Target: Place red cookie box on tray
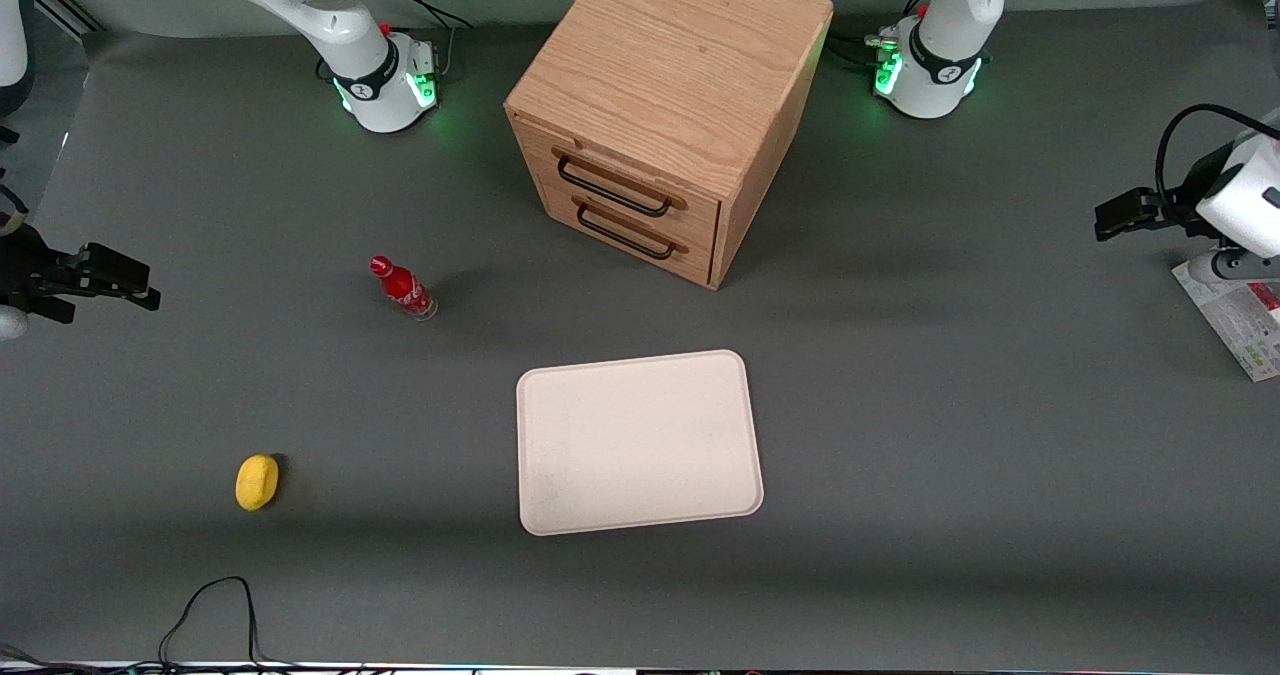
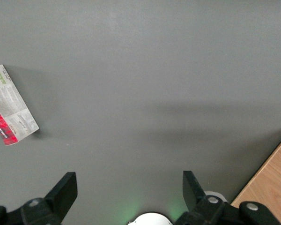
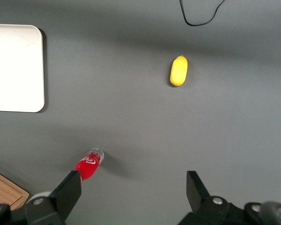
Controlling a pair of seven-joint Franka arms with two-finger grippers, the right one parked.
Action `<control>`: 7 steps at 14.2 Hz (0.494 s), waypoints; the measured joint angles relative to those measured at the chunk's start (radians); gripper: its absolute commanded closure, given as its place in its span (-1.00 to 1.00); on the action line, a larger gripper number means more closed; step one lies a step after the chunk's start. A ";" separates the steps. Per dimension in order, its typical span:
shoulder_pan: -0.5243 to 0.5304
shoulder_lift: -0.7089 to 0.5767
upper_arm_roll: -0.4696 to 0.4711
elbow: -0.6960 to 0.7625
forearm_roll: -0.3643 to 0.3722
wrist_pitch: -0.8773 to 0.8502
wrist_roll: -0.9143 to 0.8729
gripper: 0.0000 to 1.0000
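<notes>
red cookie box [image 2: 11, 107] lay flat on the table [image 1: 950, 405] at the working arm's end, well apart from the tray [image 1: 640, 442] | hand [image 2: 129, 190] hovered nearby, fingers spread, empty | advice: centre over the box, grip its narrow red sides.

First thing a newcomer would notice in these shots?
Probably the big wooden cabinet mid-table, its two drawers shut, with the bare tray lying nearer the front camera. The red cookie box lies flat on the table at the working arm's end, where the left pincer hangs open above the table, holding nothing. A red bottle and a yellow object sit toward the parked arm's end.
</notes>
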 measured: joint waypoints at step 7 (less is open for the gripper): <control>0.007 0.055 -0.010 0.084 -0.022 -0.057 -0.064 -1.00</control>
